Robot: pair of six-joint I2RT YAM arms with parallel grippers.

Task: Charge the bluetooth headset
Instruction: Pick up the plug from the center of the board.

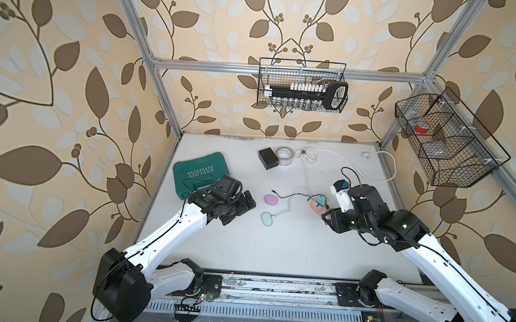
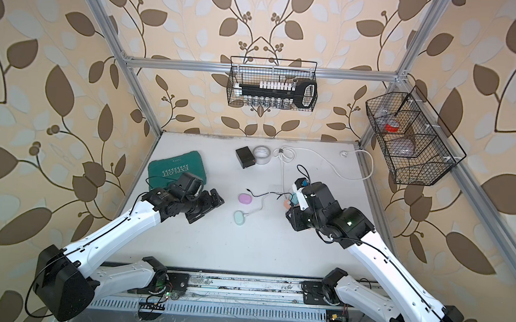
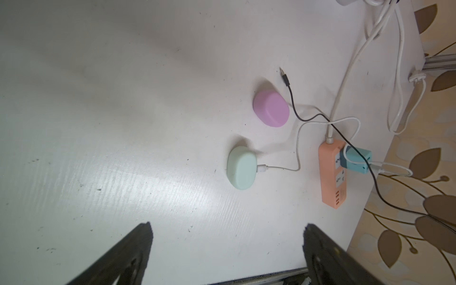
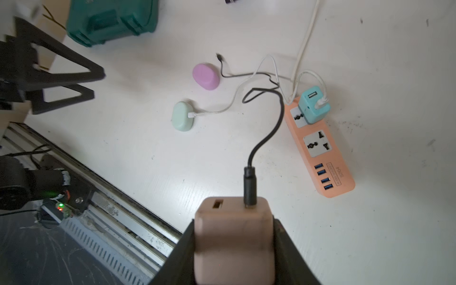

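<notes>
Two bluetooth headset cases lie mid-table: a purple case (image 1: 269,199) (image 3: 271,108) (image 4: 206,76) with nothing plugged in, and a mint case (image 1: 267,219) (image 3: 241,167) (image 4: 182,116) with a white cable in it. That cable runs to a teal adapter (image 4: 313,106) seated in the orange power strip (image 4: 320,148) (image 3: 333,177). My right gripper (image 4: 234,246) is shut on a beige-pink USB adapter (image 4: 234,241), held above the table near the strip. A black cable (image 4: 269,133) is plugged into it, and its free plug (image 4: 219,58) (image 3: 285,76) lies beside the purple case. My left gripper (image 3: 227,234) (image 1: 243,206) is open and empty, left of the cases.
A green tool case (image 1: 200,174) lies at the back left, under the left arm. A black box (image 1: 269,158), a tape roll (image 1: 285,155) and a coiled white cord (image 1: 308,161) sit at the back. Wire baskets (image 1: 301,85) (image 1: 445,141) hang on the walls.
</notes>
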